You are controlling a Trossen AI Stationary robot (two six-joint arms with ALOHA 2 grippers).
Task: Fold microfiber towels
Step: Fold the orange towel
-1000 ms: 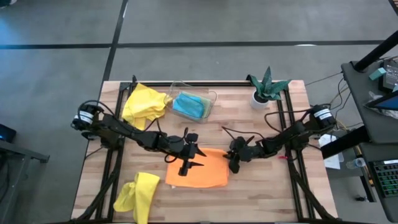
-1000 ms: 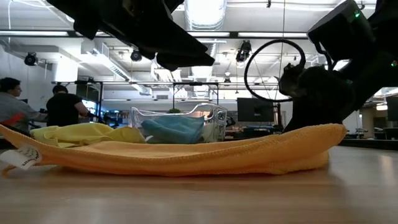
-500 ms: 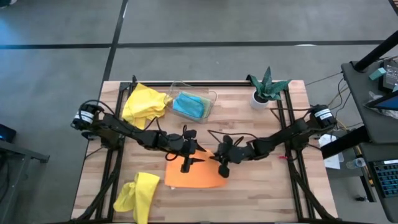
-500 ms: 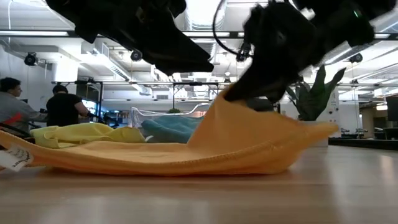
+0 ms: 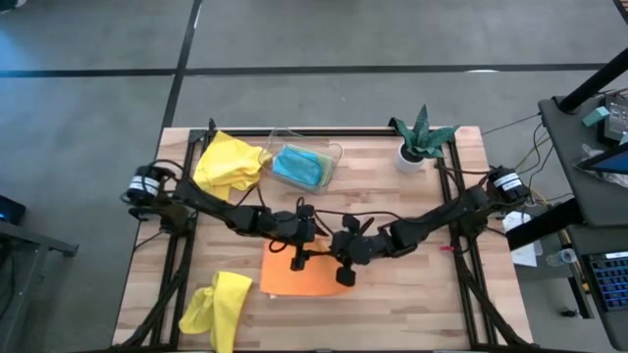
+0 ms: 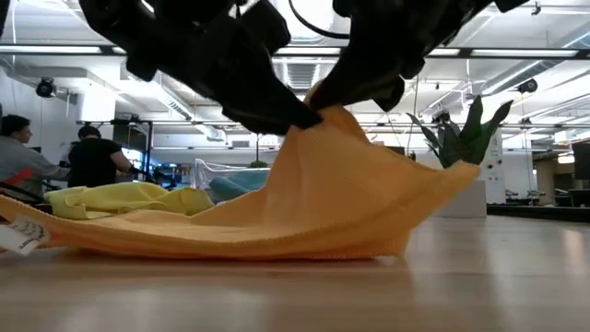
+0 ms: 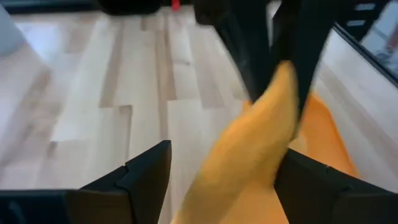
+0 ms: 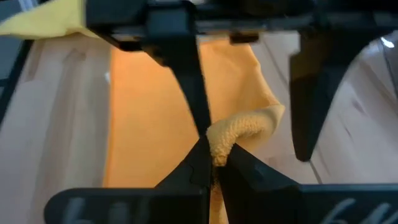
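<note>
The orange towel (image 5: 294, 282) lies mid-table, its left part flat on the wood and its right part raised into a peak (image 6: 323, 115). My right gripper (image 8: 216, 163) is shut on that peak. My left gripper (image 7: 217, 186) is open, and its fingers (image 8: 186, 81) stand on either side of the raised cloth just below the peak. I cannot tell whether they touch it. A yellow towel (image 5: 228, 162) lies at the far left and another (image 5: 218, 304) at the near left. A blue towel (image 5: 299, 167) rests in the clear tray. My right gripper pinches a bunched edge of the orange towel (image 8: 239, 127) between its two fingertips, slanting down from the table's right. Whether it has one layer or several, I cannot tell. The held part is lifted clear and the cloth slopes down from it to the table on the left, while on the right its edge hangs in the air.
The clear tray (image 5: 334, 152) stands at the far middle, and a small plant in a white pot (image 5: 420, 145) at the far right. Black frame rails (image 5: 461, 245) run along the table's left and right sides. People show in the room far behind, at the left of the low view.
My right gripper has risen and gone toward the table's left with the orange towel's right edge. That edge has lifted off the wood into a peak over the towel's middle, while the left part has stayed flat. My left gripper has sunk a little toward the peak.
</note>
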